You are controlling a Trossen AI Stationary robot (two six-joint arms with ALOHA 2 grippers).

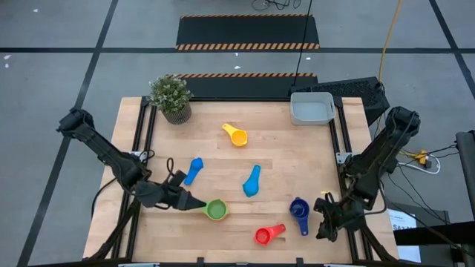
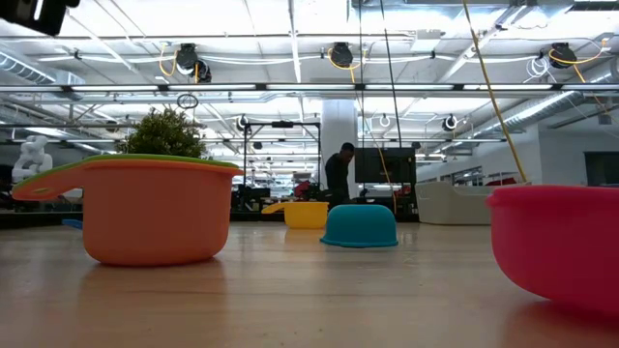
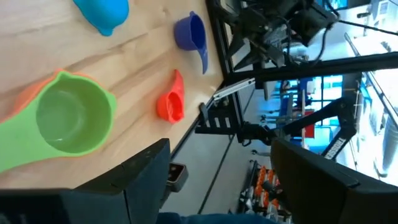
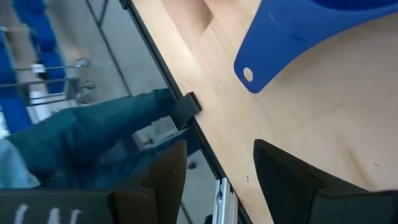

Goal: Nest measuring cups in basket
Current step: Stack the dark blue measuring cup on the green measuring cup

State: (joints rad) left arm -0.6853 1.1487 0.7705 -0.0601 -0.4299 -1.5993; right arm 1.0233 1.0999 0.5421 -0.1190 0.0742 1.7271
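Note:
The green measuring cup (image 1: 216,211) sits nested in the orange one (image 2: 155,213) near the table's near edge, left of centre. My left gripper (image 1: 197,205) is open just left of it; in the left wrist view the green cup (image 3: 71,118) lies ahead, outside the fingers. The other cups rest on the table: yellow (image 1: 236,136), two light blue (image 1: 194,170) (image 1: 252,180), dark blue (image 1: 299,210) and red (image 1: 268,234). The grey basket (image 1: 312,109) stands at the far right corner. My right gripper (image 1: 326,216) is open by the near right edge, close to the dark blue cup's handle (image 4: 267,56).
A potted plant (image 1: 171,97) stands at the table's far left corner. Bare wood lies between the cups and the basket. The table's right edge rail (image 4: 186,109) runs to the right of my right gripper's fingers. A person (image 2: 338,174) stands far off in the room behind.

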